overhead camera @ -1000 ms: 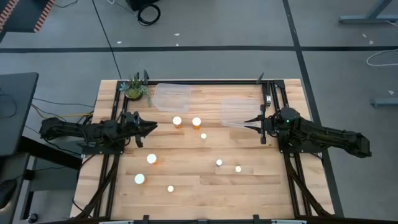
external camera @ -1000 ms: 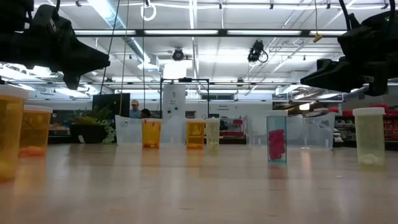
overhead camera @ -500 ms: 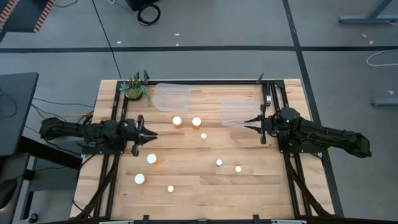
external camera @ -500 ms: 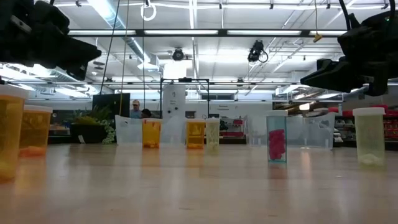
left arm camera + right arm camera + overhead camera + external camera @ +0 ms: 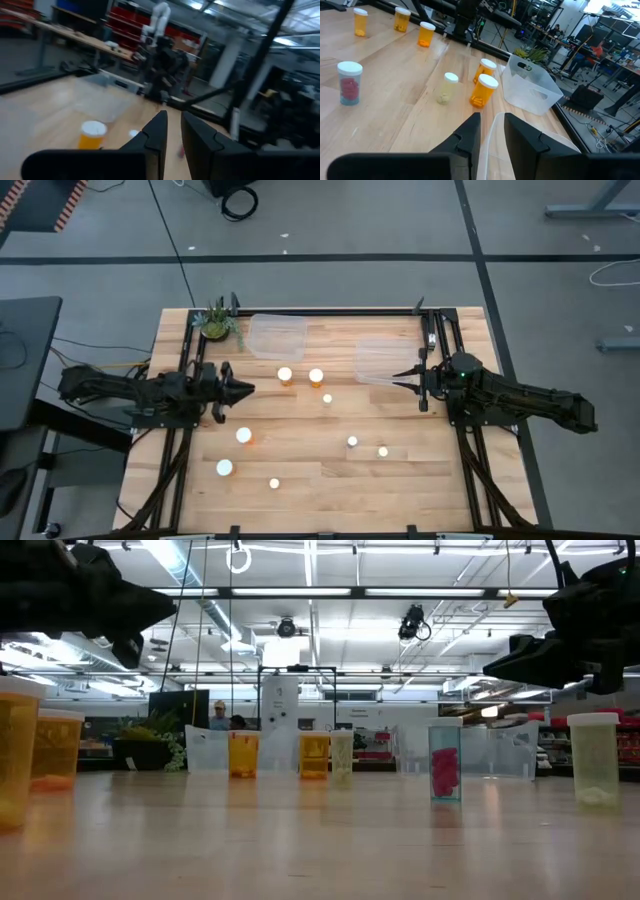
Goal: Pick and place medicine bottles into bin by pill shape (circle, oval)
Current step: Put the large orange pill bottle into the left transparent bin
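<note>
I see eight bottles (image 5: 285, 375) standing upright on the table (image 5: 420, 480), each with a white round cap. From above they are only bright white dots, some with an orange glow at the side. Two stand side by side near the far middle, one smaller just beside them, two at the near left, one at the near middle, and two close together at the near right of centre.

The low view shows what the caps hide from above: several bodies are translucent orange, one clear bottle (image 5: 445, 762) holds pink pills, and one pale bottle (image 5: 594, 759) has light pills at the bottom. The right wrist view shows the same pink one (image 5: 349, 83) and a wider orange one (image 5: 484, 91) with pills lying in it. I cannot tell the pill shapes.

Two clear bins stand at the far side. The left bin (image 5: 276, 337) is beside a small plant (image 5: 217, 322); the right bin (image 5: 382, 361) is just in front of the right gripper (image 5: 400, 378).

The left gripper (image 5: 243, 389) hangs above the table, left of the two far bottles, touching none. Both grippers hold nothing, and on each the fingers stand a narrow gap apart, as the wrist views show.
</note>
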`<action>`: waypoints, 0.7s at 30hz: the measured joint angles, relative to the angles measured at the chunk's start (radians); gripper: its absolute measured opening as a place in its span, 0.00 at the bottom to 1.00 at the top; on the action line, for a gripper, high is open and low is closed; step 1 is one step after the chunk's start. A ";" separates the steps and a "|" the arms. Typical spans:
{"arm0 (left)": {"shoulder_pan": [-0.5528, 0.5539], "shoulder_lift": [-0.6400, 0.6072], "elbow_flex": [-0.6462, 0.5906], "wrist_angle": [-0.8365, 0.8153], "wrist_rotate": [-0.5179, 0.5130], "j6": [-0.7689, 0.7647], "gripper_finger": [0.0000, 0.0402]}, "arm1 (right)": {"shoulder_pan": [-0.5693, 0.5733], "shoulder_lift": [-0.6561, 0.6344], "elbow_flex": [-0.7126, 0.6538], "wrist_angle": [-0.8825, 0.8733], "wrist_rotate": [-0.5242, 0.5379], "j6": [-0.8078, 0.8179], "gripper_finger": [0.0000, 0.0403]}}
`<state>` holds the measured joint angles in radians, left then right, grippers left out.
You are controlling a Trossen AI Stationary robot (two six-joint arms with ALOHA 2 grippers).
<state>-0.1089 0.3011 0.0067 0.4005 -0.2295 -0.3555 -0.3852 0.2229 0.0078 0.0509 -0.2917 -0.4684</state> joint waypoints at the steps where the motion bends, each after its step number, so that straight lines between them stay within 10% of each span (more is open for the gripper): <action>1: 0.000 0.026 0.000 0.024 -0.020 0.008 0.15 | 0.000 0.000 0.000 0.000 0.000 0.000 0.23; 21: 0.001 0.433 0.110 0.049 -0.134 0.000 0.15 | 0.000 0.000 0.000 0.000 0.000 0.000 0.23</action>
<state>-0.1078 0.7345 0.1167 0.4490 -0.3634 -0.3556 -0.3855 0.2229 0.0078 0.0509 -0.2920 -0.4683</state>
